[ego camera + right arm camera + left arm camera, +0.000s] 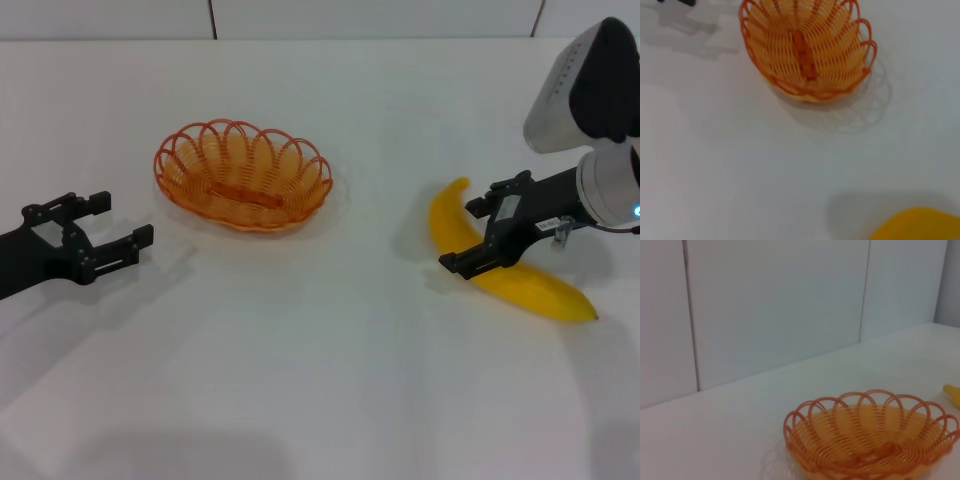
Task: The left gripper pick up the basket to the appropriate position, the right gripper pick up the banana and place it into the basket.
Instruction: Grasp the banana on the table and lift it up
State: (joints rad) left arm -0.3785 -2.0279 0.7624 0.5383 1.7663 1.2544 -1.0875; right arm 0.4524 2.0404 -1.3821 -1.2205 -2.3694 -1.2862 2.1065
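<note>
The orange wire basket (243, 175) stands empty on the white table, left of centre. It also shows in the left wrist view (870, 440) and the right wrist view (805, 47). My left gripper (117, 222) is open and empty, low over the table to the left of the basket and apart from it. The yellow banana (535, 288) lies on the table at the right. My right gripper (466, 235) is open, with its jaws on either side of the banana's upper half. The banana's edge shows in the right wrist view (920, 225), and its tip in the left wrist view (952, 392).
The white table (320, 380) stretches wide in front. A white panelled wall (775, 305) runs along its far edge. The right arm's silver-white wrist (605, 185) hangs over the table's right side.
</note>
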